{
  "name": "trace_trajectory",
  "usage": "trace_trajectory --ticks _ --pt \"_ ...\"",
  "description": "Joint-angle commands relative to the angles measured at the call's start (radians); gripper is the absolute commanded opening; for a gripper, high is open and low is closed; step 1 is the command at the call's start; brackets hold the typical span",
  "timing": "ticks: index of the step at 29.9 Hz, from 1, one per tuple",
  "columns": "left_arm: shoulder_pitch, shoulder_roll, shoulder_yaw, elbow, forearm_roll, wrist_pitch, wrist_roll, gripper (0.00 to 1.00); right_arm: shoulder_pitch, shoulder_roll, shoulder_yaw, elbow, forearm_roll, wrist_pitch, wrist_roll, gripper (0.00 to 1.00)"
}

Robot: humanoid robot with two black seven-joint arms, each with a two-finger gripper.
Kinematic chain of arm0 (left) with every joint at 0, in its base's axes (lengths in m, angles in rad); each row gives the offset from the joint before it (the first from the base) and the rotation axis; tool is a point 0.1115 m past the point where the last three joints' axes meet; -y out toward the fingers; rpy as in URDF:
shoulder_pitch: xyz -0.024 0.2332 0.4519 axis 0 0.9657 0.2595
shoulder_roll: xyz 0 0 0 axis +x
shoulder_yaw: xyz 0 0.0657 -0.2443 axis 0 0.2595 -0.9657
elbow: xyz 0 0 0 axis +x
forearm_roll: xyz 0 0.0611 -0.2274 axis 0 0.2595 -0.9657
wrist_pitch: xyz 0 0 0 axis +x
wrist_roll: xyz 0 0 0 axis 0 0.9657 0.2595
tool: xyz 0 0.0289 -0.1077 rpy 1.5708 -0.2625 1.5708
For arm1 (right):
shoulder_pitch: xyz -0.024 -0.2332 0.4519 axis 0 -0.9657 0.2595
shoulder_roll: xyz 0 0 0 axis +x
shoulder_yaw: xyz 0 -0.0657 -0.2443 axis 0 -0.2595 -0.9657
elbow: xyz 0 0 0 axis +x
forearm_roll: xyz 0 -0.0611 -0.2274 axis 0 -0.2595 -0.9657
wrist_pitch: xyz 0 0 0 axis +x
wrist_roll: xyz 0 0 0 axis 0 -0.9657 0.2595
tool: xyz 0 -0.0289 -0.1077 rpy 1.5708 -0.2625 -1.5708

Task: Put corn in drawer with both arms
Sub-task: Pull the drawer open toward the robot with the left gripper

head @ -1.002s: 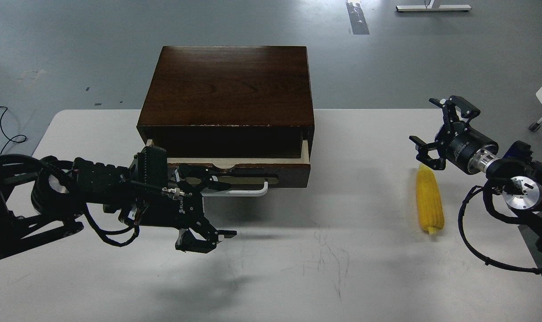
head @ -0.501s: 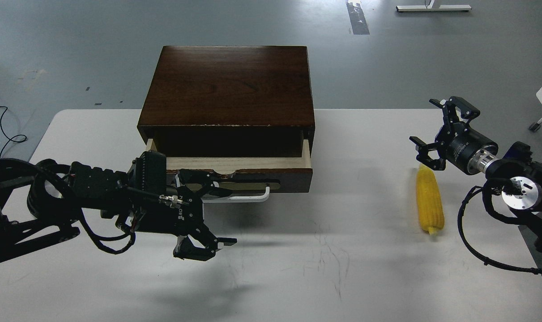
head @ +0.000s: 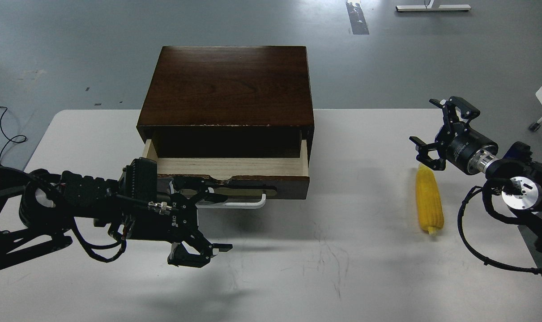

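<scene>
left hand point(head: 206, 219): fingers spread wide, upper one hooked at the white handle point(head: 235, 203) | drawer point(head: 230, 172): part-way out of the dark cabinet point(head: 228, 85), pale inside showing | corn point(head: 428, 200): flat on the bench point(head: 342, 268), well right of the drawer | right hand point(head: 434, 132): spread wide, holding nothing, just above the corn's far end

drawer point(head: 230, 167) mouth open above, left hand point(head: 208, 221) blocking its front-left

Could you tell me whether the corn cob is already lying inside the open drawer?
No, the corn cob lies on the white table, well to the right of the partly open drawer, near the right tool.
</scene>
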Motion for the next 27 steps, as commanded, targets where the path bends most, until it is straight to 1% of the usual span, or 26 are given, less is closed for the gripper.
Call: trace_trajectory --ticks 1,9,21,27 --pt "0.000 0.010 -0.001 -0.001 0.000 0.016 0.000 0.99 0.000 0.003 0.000 0.000 0.000 0.000 0.000 1.00" --pt "0.014 0.021 -0.001 -0.043 0.000 0.020 0.000 0.99 0.000 0.003 -0.002 -0.001 0.000 0.001 0.000 1.00" --pt "0.015 0.021 -0.001 -0.055 0.000 0.036 0.000 0.99 0.000 0.001 -0.002 -0.001 0.000 0.000 0.000 1.00" --pt "0.037 0.028 -0.001 -0.055 0.000 0.049 0.000 0.99 0.000 0.003 -0.002 -0.001 0.000 0.000 0.000 1.00"
